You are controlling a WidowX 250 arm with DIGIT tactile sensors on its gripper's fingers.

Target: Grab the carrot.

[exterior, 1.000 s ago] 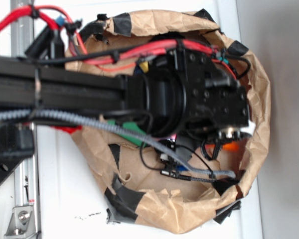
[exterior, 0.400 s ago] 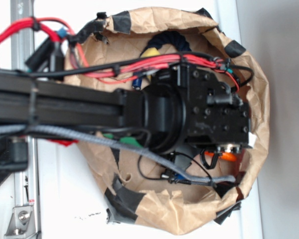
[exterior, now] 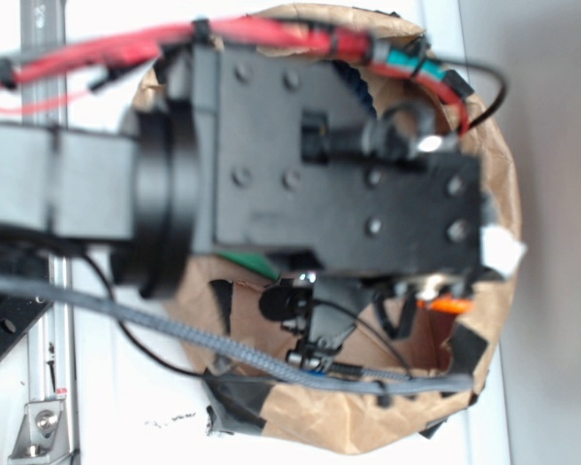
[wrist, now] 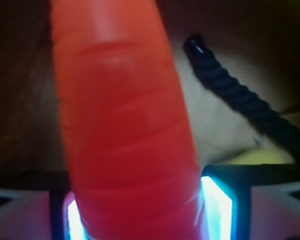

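The carrot [wrist: 125, 130] is glossy orange and fills the middle of the wrist view, running up from between my jaws. My gripper [wrist: 140, 212] is shut on its thick part, with a lit pad pressed to each side. In the exterior view the black wrist block [exterior: 349, 184] covers most of the scene. Only a small orange piece of the carrot [exterior: 447, 303] shows below the block's right end. The fingers are hidden under the block there, and so is the carrot's green cap.
A brown paper nest with black tape patches [exterior: 499, 184] rings the work area. A dark blue rope [wrist: 240, 100] lies on the paper beside a yellow object [wrist: 260, 157]. A green block [exterior: 247, 263] peeks out under the arm. A metal rail [exterior: 44, 387] runs along the left.
The arm has come up toward the exterior camera and looks much larger now. The orange carrot stays under its right end.
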